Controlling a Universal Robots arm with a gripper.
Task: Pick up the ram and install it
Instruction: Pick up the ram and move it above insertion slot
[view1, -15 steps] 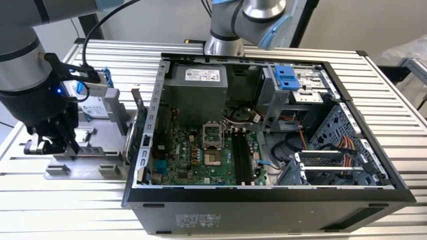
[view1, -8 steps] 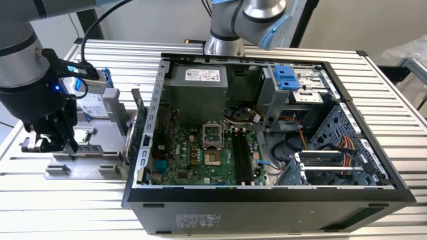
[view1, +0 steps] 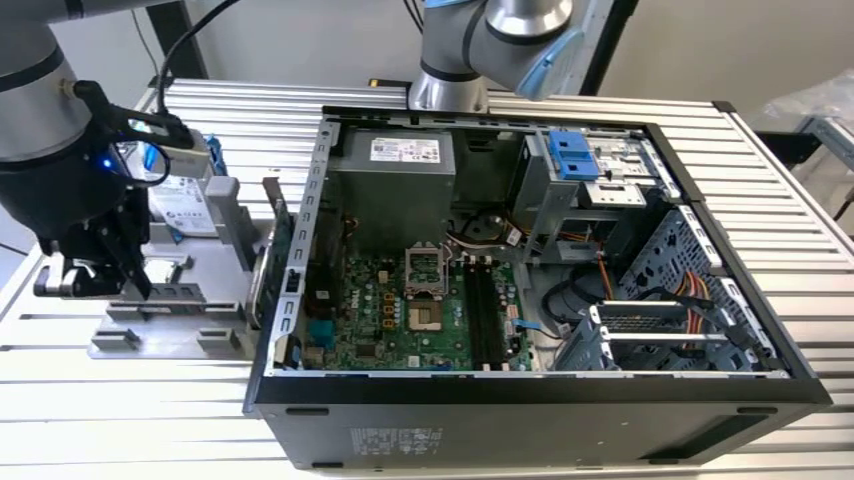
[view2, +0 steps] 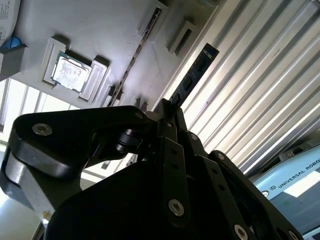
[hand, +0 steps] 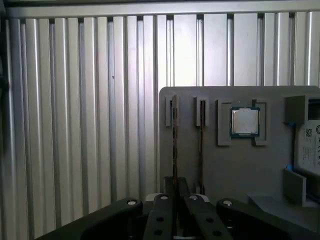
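The gripper (hand: 174, 187) was low over the grey holder (hand: 240, 170), which sat on the ribbed table (hand: 75, 125) at the exterior view's left of the open computer case (view1: 534, 400). The ram (hand: 174, 140) was held on edge above the holder's outermost slot, just beside the holder's edge, with open ribbed table beyond that edge. On its other side was a second slot (hand: 201, 125), then the processor chip (hand: 245, 121), then the hard drive (hand: 307, 145). The ram's long axis ran parallel to the table ribs, its free ends pointing away from the gripper. The fingers were closed on the ram's middle.
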